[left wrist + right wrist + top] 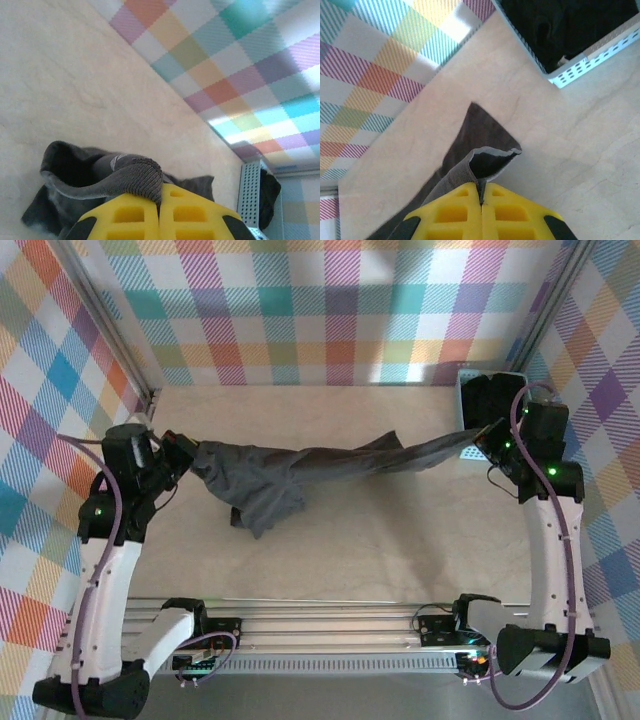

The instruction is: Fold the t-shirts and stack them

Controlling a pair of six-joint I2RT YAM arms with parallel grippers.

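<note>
I see the pale, marbled desk (400, 540) spread across the whole work area, closed in by plaid walls (330, 310) at the back and on both sides.

Across the middle of the desk the charcoal t-shirt (300, 465) is strung out in a long band from left to right, one end in each hand. Its left part is bunched and hangs down in a wrinkled lump that reaches the desk. Its right part narrows to a thin strip that rises towards the far right corner. On the left wrist camera the t-shirt (100, 175) shows a ribbed edge folded over the top of the yellow fingers. On the right wrist camera the t-shirt (480, 135) comes to a flat point with a hemmed edge.

The light blue mesh basket (470, 453) stands in the far right corner against the wall. Dark cloth (570, 25) fills it, and I cannot tell what it is.

My left hand (161, 192) is clamped tight on the ribbed edge, its yellow fingers pressed together with no gap. From above, the left hand (185, 455) sits at the left end of the t-shirt. My right hand (481, 192) is likewise pinched on the hem, fingers meeting. From above, the right hand (492, 435) is just beside the basket.
</note>
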